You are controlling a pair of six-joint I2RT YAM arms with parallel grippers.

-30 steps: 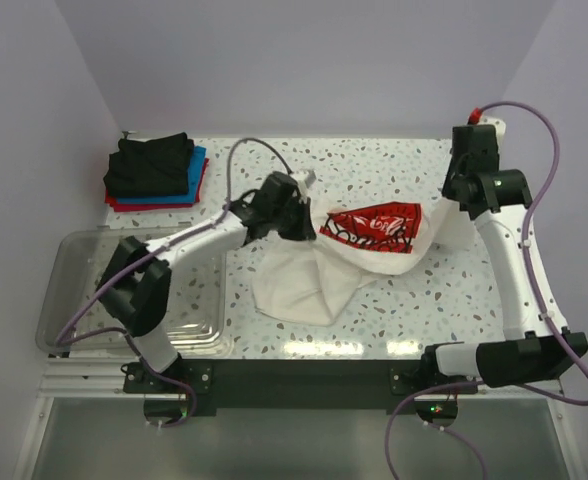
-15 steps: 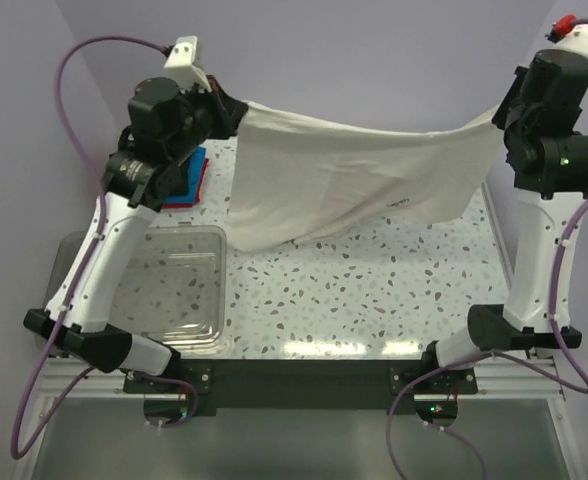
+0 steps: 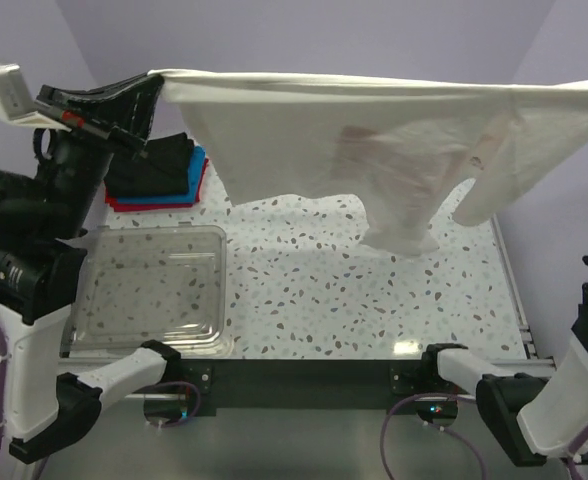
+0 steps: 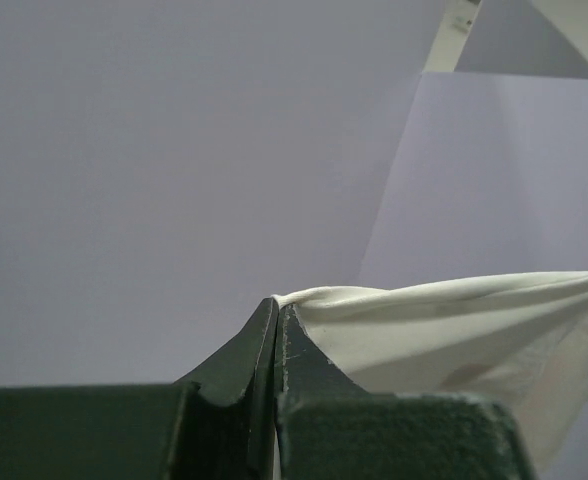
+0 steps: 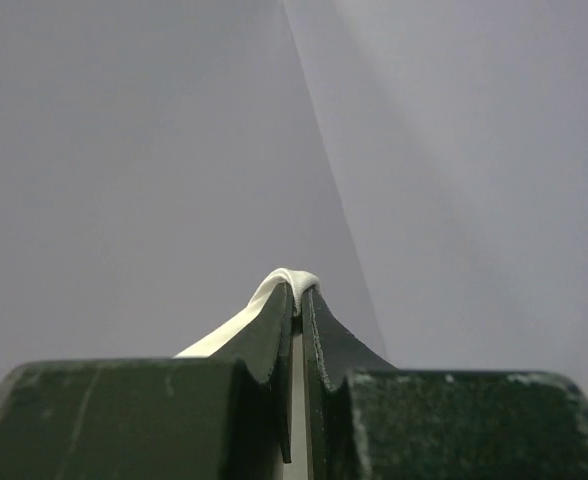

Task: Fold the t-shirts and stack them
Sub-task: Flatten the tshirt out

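Lifts the white t-shirt (image 3: 374,130) far higher than half a second ago and draws its top edge nearly straight, well above the table (image 3: 374,300). Pinches one end in the left gripper (image 4: 276,312) and the other in the right gripper (image 5: 297,298), both pressed together on cloth. Looks spread enough to lay flat for folding. Hangs with long axis left to right, a sleeve dangling near the right end, red print faint through the fabric. Leaves the folded stack (image 3: 154,170) far left.

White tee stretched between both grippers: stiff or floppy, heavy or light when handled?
Likely very floppy: the white t-shirt hangs limp between the left gripper and right gripper, loose folds dangling. Probably light: small edge pinches carry it all. May bunch when lowered.
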